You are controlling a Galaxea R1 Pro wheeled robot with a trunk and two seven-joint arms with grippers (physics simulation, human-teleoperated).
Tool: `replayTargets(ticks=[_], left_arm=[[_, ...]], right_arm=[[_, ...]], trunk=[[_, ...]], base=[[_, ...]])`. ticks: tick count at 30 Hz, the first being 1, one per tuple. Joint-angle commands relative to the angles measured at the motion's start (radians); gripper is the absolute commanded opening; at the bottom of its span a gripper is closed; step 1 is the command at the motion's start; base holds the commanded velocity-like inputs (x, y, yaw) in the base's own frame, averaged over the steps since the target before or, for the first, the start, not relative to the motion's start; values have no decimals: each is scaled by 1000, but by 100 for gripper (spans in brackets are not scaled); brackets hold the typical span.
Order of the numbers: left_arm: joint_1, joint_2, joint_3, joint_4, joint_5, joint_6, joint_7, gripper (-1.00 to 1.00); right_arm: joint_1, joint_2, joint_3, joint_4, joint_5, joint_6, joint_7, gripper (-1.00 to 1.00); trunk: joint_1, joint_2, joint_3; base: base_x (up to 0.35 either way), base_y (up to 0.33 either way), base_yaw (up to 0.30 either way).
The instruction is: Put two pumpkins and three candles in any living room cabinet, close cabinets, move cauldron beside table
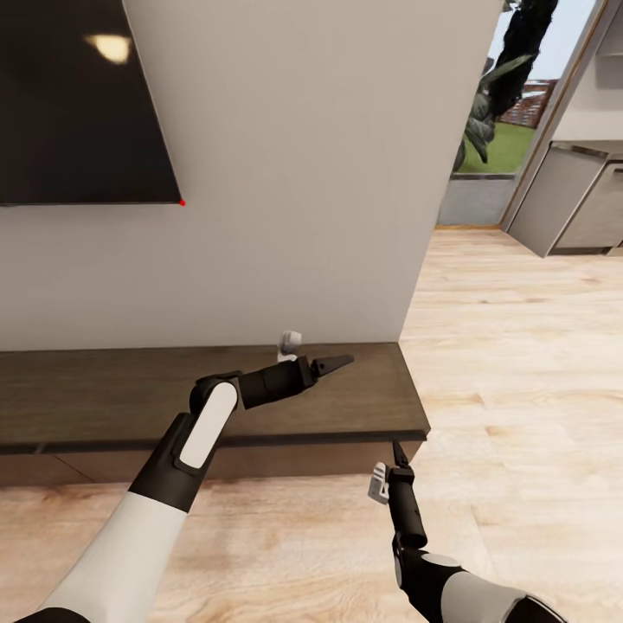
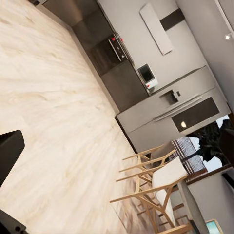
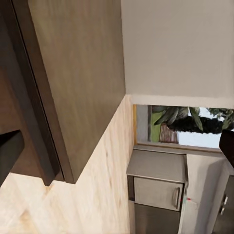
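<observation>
The cabinet (image 1: 104,389) is a long, low dark-brown unit against the white wall, and its drawer fronts look shut. My left gripper (image 1: 334,364) hovers over the right part of its top, pointing right, open and holding nothing. One dark left finger (image 2: 9,151) shows in the left wrist view over pale floor. My right gripper (image 1: 398,456) points up just in front of the cabinet's right end, open and empty. In the right wrist view the cabinet (image 3: 78,73) corner lies between the spread fingers (image 3: 9,151).
A black TV (image 1: 78,95) hangs above the cabinet. Where the wall ends, light wood floor (image 1: 519,389) runs right toward grey kitchen units (image 1: 571,208) and a window with a plant (image 1: 506,86). The left wrist view shows a fridge (image 2: 180,107) and wooden chairs (image 2: 151,180).
</observation>
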Motion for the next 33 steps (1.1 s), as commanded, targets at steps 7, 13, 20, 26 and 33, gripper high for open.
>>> replayTargets(ticks=[7, 13, 20, 26, 33], left_arm=[[0, -1, -1, 0, 0, 1, 0, 100], [0, -1, -1, 0, 0, 1, 0, 100], [0, -1, -1, -1, 0, 1, 0, 100], [0, -3, -3, -6, 1, 1, 1, 100], [0, -3, -3, -7, 0, 1, 1, 100]], right_arm=[[-1, -1, 0, 3, 2, -9, 31, 100], [-1, 0, 2, 3, 2, -15, 70, 100], [-1, 9, 3, 4, 2, -15, 74, 100], [-1, 12, 3, 3, 2, -15, 74, 100], [-1, 13, 2, 2, -1, -15, 68, 100]], trunk=[[27, -49, -22], [50, -91, -41], [77, -140, -63], [100, -182, -82], [127, -231, -103]], base=[[0, 0, 0], [0, 0, 0], [0, 0, 0], [0, 0, 0], [0, 0, 0]])
